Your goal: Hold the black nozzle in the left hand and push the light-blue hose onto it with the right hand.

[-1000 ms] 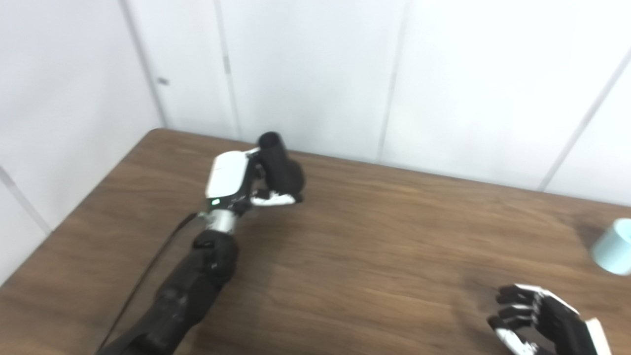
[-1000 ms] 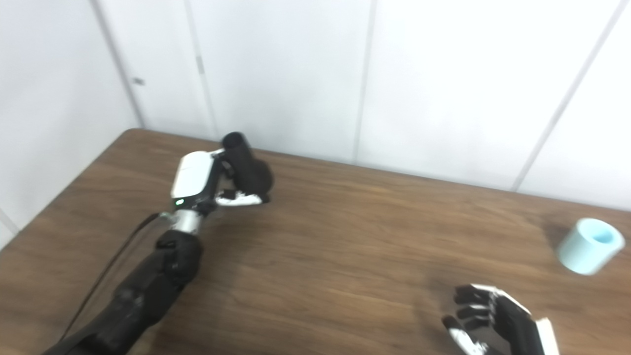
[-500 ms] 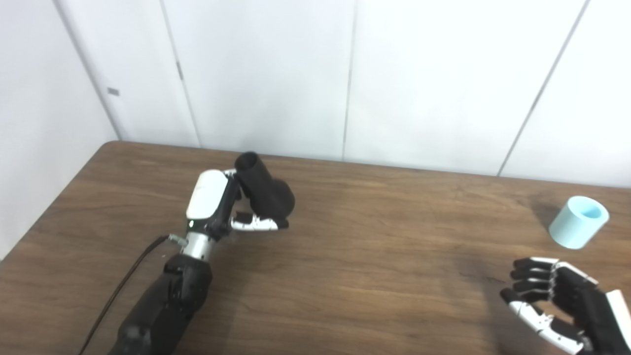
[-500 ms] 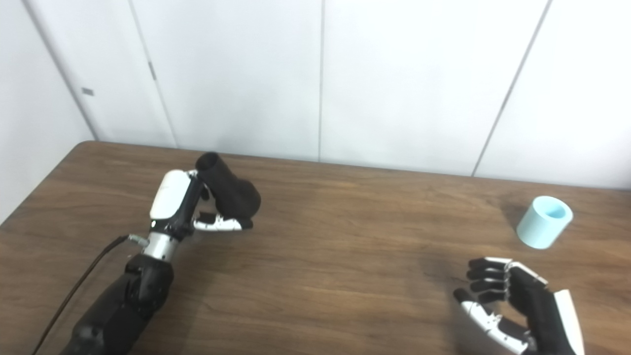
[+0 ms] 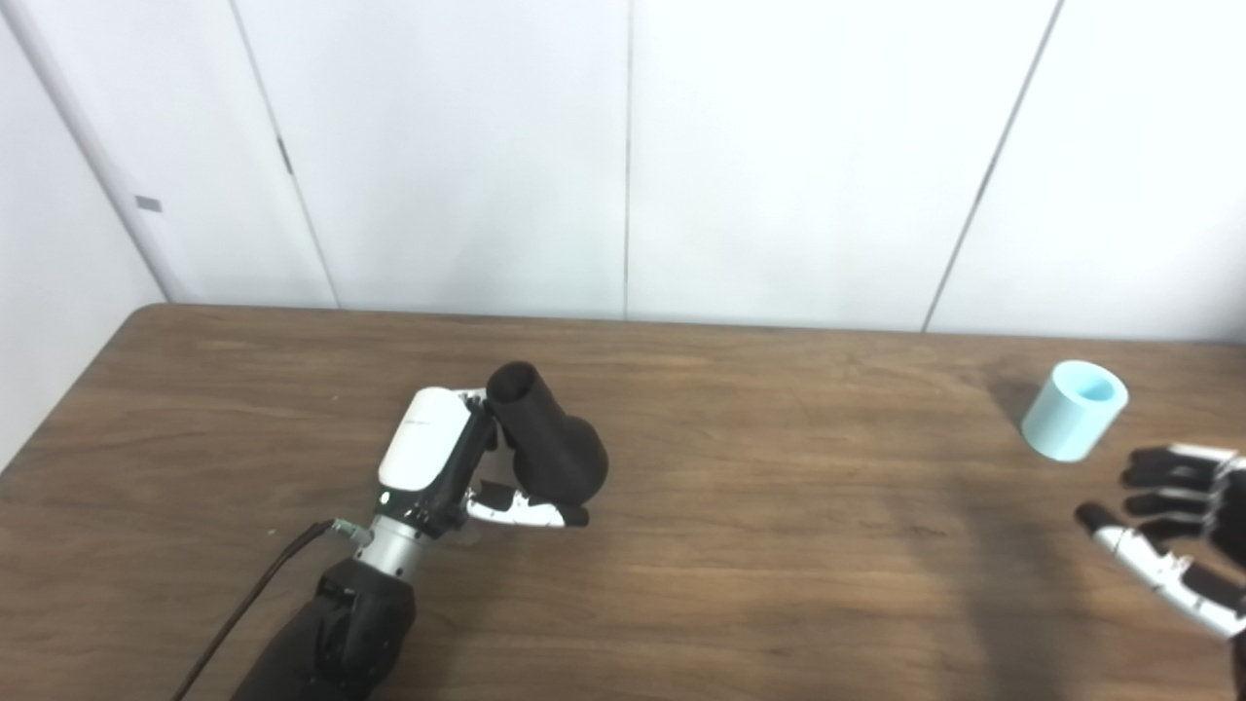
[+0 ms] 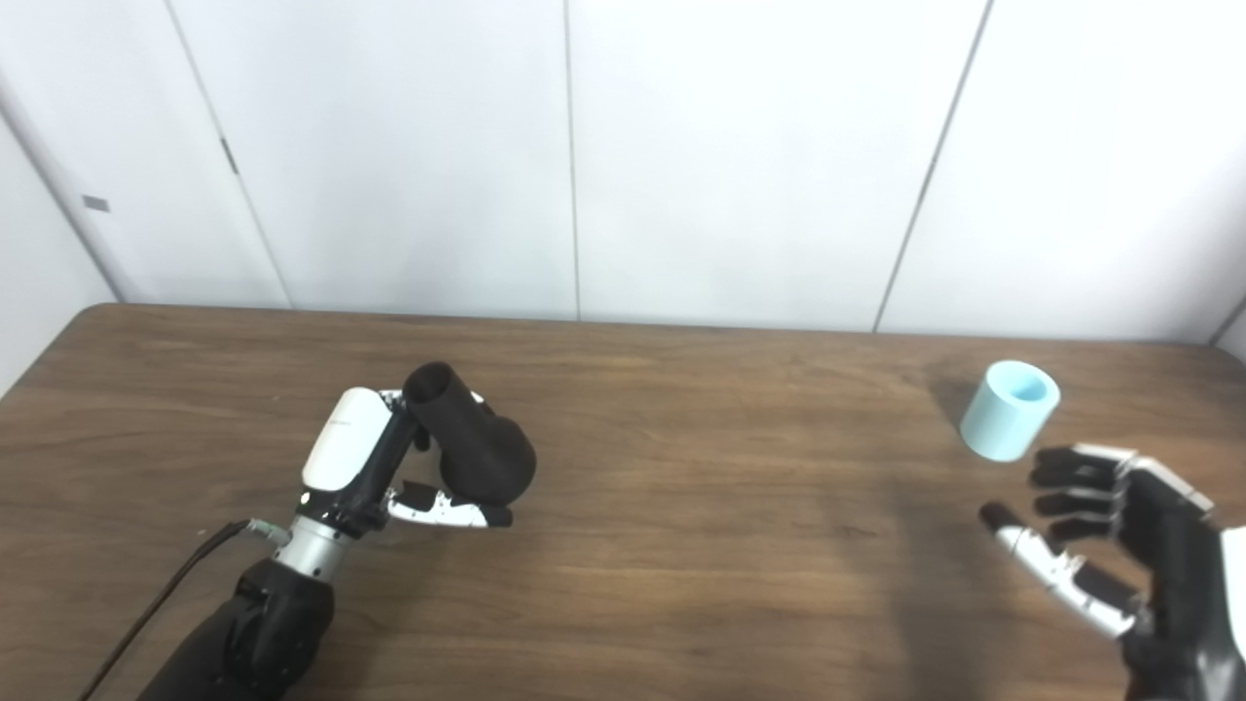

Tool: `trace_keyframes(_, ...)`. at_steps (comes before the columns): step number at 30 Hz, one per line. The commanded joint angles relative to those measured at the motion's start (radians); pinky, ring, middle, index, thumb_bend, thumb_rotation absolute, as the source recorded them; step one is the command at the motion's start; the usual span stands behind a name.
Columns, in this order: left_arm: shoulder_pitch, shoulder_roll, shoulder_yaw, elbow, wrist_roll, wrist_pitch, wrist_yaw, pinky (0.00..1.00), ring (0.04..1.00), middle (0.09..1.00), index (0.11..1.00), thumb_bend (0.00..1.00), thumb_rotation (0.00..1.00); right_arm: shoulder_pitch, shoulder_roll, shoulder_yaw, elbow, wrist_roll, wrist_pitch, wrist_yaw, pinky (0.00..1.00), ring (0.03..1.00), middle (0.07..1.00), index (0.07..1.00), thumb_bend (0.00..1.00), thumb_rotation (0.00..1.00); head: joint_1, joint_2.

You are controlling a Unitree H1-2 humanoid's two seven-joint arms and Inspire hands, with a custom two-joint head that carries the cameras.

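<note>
My left hand (image 6: 375, 477) is shut on the black nozzle (image 6: 469, 444), holding it above the left half of the table with its narrow open end tilted up and to the left. The light-blue hose piece (image 6: 1008, 410), a short upright cylinder, stands on the table at the far right. My right hand (image 6: 1110, 545) hovers open just below and right of the hose, fingers spread toward the left, with a small gap between them and the hose. In the left eye view the right hand (image 5: 1173, 545) is partly cut by the frame edge.
The brown wooden table (image 6: 701, 506) runs across the view, with white wall panels (image 6: 584, 146) behind its far edge. A black cable (image 6: 165, 599) trails along my left forearm.
The camera has swung to the right, shifting the whole picture. My right hand has risen and moved closer to the hose. The left hand keeps its hold on the nozzle.
</note>
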Motion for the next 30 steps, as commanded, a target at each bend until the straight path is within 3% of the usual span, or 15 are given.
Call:
trace_keyframes(1,0.11,-0.061,-0.078,0.047,-0.002,-0.039,0.044,0.19,0.255,0.404,0.517,0.51,0.0,-0.023,0.002,-0.021,-0.003,0.005,-0.052,-0.039,0.42,0.52,0.56,0.49,0.5,0.11,-0.022,-0.001)
trace_keyframes(3,0.112,-0.063,-0.108,0.045,0.003,-0.039,0.06,0.17,0.233,0.397,0.515,0.51,0.0,-0.025,0.001,-0.034,0.023,-0.022,-0.084,-0.074,0.4,0.495,0.557,0.489,0.5,0.12,-0.052,-0.003)
trace_keyframes(4,0.113,-0.067,-0.121,0.045,0.006,-0.039,0.064,0.16,0.22,0.395,0.514,0.51,0.0,-0.026,0.001,-0.042,0.032,-0.028,-0.085,-0.084,0.28,0.36,0.571,0.489,0.51,0.12,-0.066,-0.005)
trace_keyframes(5,0.113,-0.069,-0.135,0.045,0.007,-0.039,0.069,0.15,0.212,0.432,0.497,0.52,0.0,-0.027,0.005,-0.05,0.037,-0.014,-0.076,-0.086,0.24,0.322,0.583,0.49,0.51,0.12,-0.085,-0.007)
trace_keyframes(6,0.114,-0.073,-0.147,0.044,0.011,-0.039,0.068,0.14,0.2,0.456,0.488,0.52,0.0,-0.029,0.012,-0.061,0.038,0.025,-0.062,-0.082,0.3,0.4,0.596,0.491,0.51,0.13,-0.089,-0.007)
trace_keyframes(8,0.11,-0.072,-0.177,0.045,0.012,-0.039,0.079,0.13,0.18,0.467,0.482,0.52,0.0,-0.033,0.029,-0.065,0.036,0.048,-0.036,-0.081,0.48,0.572,0.643,0.648,0.66,0.12,-0.127,-0.009)
trace_keyframes(11,0.1,-0.067,-0.227,0.063,0.0,-0.04,0.093,0.11,0.164,0.471,0.481,0.52,0.0,-0.037,0.021,-0.057,0.063,0.023,-0.036,-0.085,0.6,0.682,0.708,0.762,0.72,0.17,-0.152,-0.012)
trace_keyframes(15,0.088,-0.057,-0.302,0.105,-0.008,-0.04,0.123,0.13,0.19,0.472,0.481,0.52,0.0,-0.049,-0.012,-0.05,0.13,-0.007,-0.071,-0.09,0.66,0.741,0.771,0.838,0.77,0.24,-0.165,-0.014)
trace_keyframes(19,0.086,-0.063,-0.358,0.135,-0.006,-0.04,0.152,0.16,0.225,0.407,0.513,0.52,0.0,-0.085,-0.034,-0.051,0.179,-0.007,-0.035,-0.083,0.71,0.78,0.798,0.861,0.8,0.28,-0.178,-0.016)
trace_keyframes(27,0.083,-0.048,-0.406,0.191,0.04,-0.04,0.195,0.19,0.269,0.418,0.519,0.52,0.0,-0.143,-0.049,-0.036,0.255,0.009,-0.013,-0.072,0.78,0.841,0.862,0.909,0.84,0.34,-0.21,-0.016)
trace_keyframes(30,0.079,-0.038,-0.425,0.214,0.056,-0.04,0.217,0.21,0.292,0.431,0.522,0.52,0.0,-0.172,-0.053,-0.028,0.301,0.005,-0.021,-0.08,0.77,0.819,0.845,0.906,0.85,0.34,-0.218,-0.013)
